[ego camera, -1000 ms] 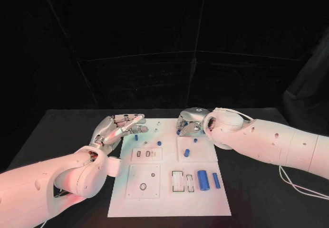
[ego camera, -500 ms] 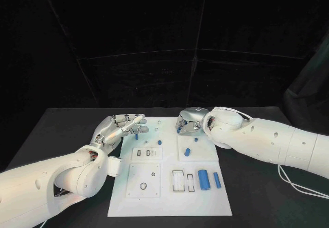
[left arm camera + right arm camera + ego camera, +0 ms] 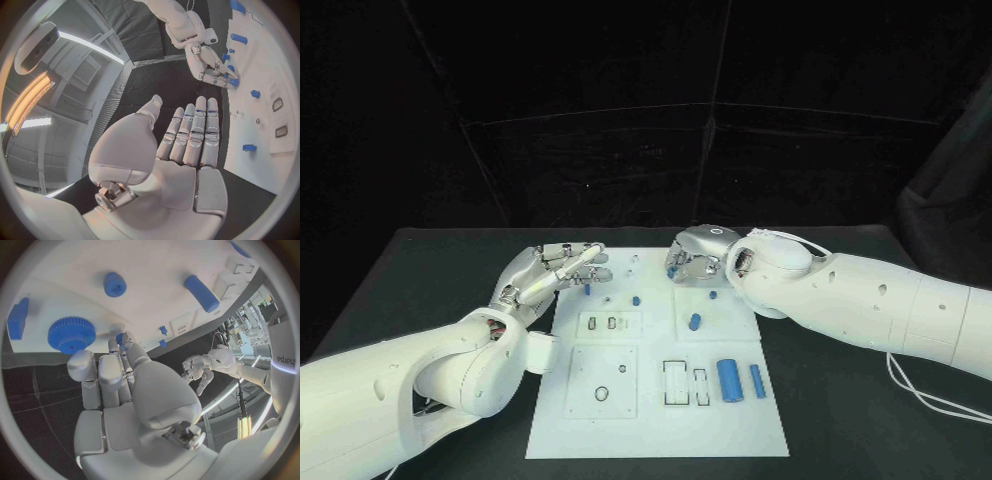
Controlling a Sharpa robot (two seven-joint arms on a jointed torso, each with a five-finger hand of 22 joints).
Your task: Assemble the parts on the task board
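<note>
White task board (image 3: 733,420) on black worktop (image 3: 430,270). Nearest, well in front of both hands: two blue cylinders (image 3: 728,377), side by side. Between the hands: four small blue parts (image 3: 692,321) counted. At the right hand's (image 3: 697,252) fingertips, far edge: one blue gear (image 3: 70,334); whether touched or gripped, cannot tell. Left hand (image 3: 548,270): fingers straight, together, holding nothing, beside the board. Step judged: seating the gear; next calls for careful alignment.

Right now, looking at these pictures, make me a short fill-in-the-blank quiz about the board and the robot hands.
1. The task board is coloured ____.
2. The left robot hand holds ____; its fingers lie straight.
3. The gear by the right robot hand is coloured ____.

Missing words: white; nothing; blue.
</note>
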